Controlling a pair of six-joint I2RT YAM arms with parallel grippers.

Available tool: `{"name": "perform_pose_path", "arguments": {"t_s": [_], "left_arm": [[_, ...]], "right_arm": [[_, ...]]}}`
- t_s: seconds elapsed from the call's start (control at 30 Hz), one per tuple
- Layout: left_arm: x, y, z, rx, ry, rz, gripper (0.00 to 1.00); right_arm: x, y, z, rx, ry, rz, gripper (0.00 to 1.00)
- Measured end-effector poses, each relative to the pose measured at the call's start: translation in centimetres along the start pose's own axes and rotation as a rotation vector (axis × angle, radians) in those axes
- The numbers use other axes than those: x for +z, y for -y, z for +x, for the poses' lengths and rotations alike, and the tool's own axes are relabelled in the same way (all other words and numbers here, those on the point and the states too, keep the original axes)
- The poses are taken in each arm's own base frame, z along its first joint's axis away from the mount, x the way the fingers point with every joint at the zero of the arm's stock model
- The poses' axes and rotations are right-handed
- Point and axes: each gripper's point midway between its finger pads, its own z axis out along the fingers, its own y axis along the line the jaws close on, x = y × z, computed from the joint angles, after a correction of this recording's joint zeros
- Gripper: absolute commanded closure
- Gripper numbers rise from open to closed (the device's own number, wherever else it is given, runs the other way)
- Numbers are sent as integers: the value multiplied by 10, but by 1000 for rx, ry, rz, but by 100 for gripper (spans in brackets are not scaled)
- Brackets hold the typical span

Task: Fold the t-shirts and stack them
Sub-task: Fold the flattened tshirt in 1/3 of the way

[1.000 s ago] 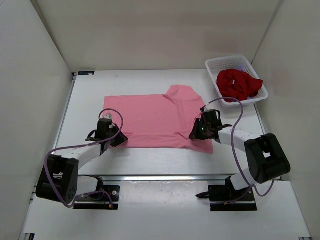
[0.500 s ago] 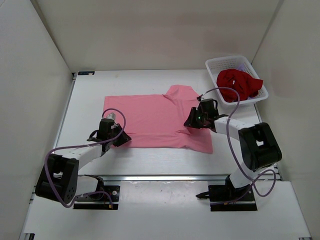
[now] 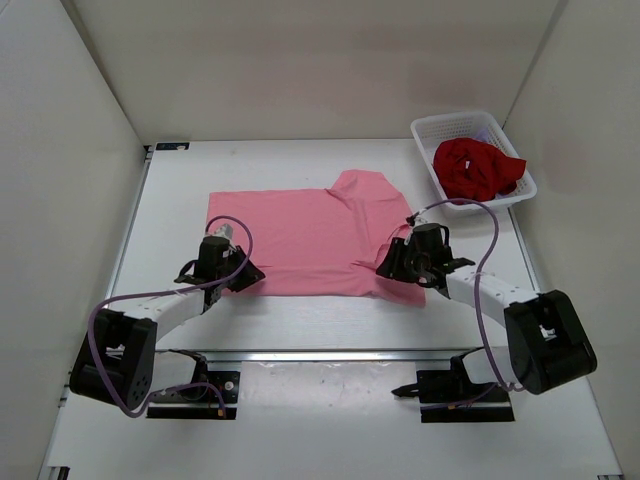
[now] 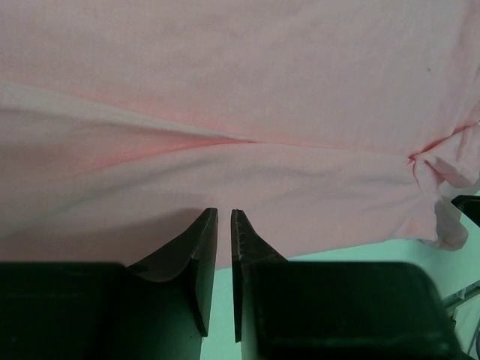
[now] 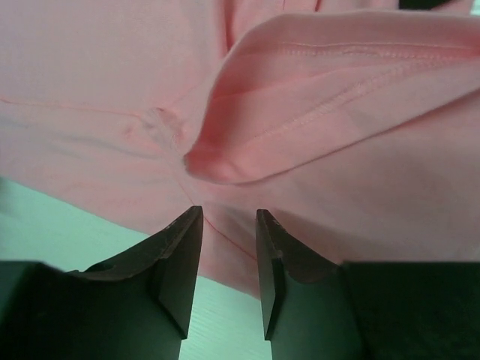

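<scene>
Top external view: a pink t-shirt [image 3: 300, 240] is seen spread flat across the middle of the white bench [image 3: 180, 190], one sleeve pointing toward the far edge. The left claw [image 3: 243, 275] is set low at the shirt's near hem, toward its left corner. The right claw [image 3: 390, 268] is placed at the near right corner, over the other sleeve. A dark red t-shirt [image 3: 478, 168] is heaped in a white mesh basket [image 3: 425, 130] at the far right corner of the bench, well apart from both arms.

Left wrist view: the left claw's fingers [image 4: 204, 247] are shown almost together, only a thin slit left between them. Their tips are laid over the pink fabric just past its hem. No cloth is pinched. A long crease is seen running across the shirt beyond them.

Right wrist view: the right claw [image 5: 229, 214] is shown with its fingers parted and nothing caught between them. Pink cloth is visible through the gap. The folded-over sleeve [image 5: 315, 112], its stitched hem showing, is seen lying just beyond the fingertips, apart from them.
</scene>
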Motion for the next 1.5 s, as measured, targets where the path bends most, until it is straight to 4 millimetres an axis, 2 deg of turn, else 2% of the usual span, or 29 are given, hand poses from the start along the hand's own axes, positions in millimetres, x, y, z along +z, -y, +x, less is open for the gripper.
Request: {"name": "perform_pose_path", "arguments": {"t_s": [0.13, 0.3, 0.43, 0.47, 0.5, 0.63, 0.73, 0.87, 0.93, 1.03, 1.17, 1.23, 1.33, 1.43, 1.5], "left_arm": [[0, 0, 2, -4, -4, 5, 76], [0, -4, 8, -10, -17, -3, 75], [0, -3, 8, -11, -19, 3, 75], [0, -3, 8, -11, -19, 4, 75], [0, -3, 8, -11, -17, 6, 75], [0, -1, 7, -14, -14, 14, 75], [0, 1, 6, -15, -11, 20, 75], [0, 1, 5, -16, -9, 21, 75], [0, 1, 6, -16, -10, 21, 75], [0, 1, 6, -16, -10, 21, 75], [0, 1, 6, -16, -10, 21, 75], [-1, 2, 5, -15, -6, 24, 74], [-2, 4, 2, -15, 3, 32, 75], [-3, 7, 2, -12, 9, 39, 74], [-4, 10, 4, -2, 8, 43, 74]], "right_arm": [[9, -7, -4, -15, -23, -9, 65], [18, -18, -20, -40, -14, -27, 65], [29, -18, -30, -47, -23, -6, 65], [31, -18, -32, -55, -21, 5, 67], [32, -18, -32, -62, -20, 11, 75], [34, -18, -27, -82, -35, 18, 92], [36, -17, -27, -88, -55, 36, 95], [48, -23, -43, -135, -69, 61, 95], [59, -32, -55, -165, -72, 64, 92], [74, -39, -69, -193, -76, 69, 75], [82, -37, -67, -220, -108, 95, 71], [80, -35, -66, -233, -110, 115, 62], [74, -37, -67, -265, -97, 138, 53], [59, -44, -75, -302, -54, 156, 44], [44, -47, -80, -313, -14, 162, 43]]}}
